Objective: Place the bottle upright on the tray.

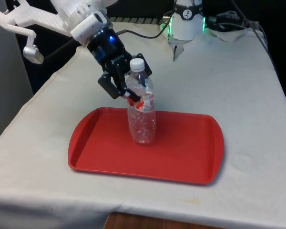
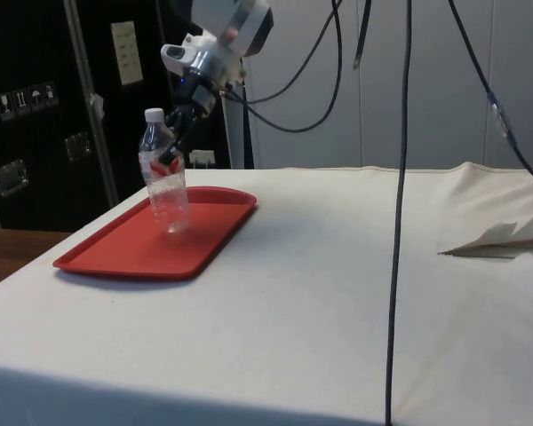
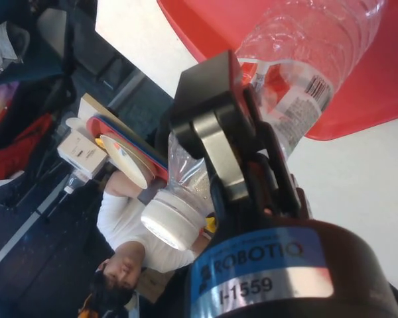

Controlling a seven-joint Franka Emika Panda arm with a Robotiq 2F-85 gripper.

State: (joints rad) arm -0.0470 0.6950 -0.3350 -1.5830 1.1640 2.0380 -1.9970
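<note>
The clear, ribbed plastic bottle (image 1: 142,114) looks thin and glossy, with a smooth white plastic cap (image 1: 137,63) and a shiny red-and-white printed label (image 1: 148,102). The red plastic tray (image 1: 181,152) has a smooth, faintly sheened surface. The white cloth (image 1: 219,81) over the table is matt and softly creased. The black gripper (image 1: 125,90) looks like matt hard plastic or metal.

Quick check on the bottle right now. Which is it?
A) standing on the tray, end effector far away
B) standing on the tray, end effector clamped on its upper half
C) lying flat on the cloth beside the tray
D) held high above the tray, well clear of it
B: the bottle stands with its base on the red tray, and the end effector grips it near the label, as the side view also shows.
</note>
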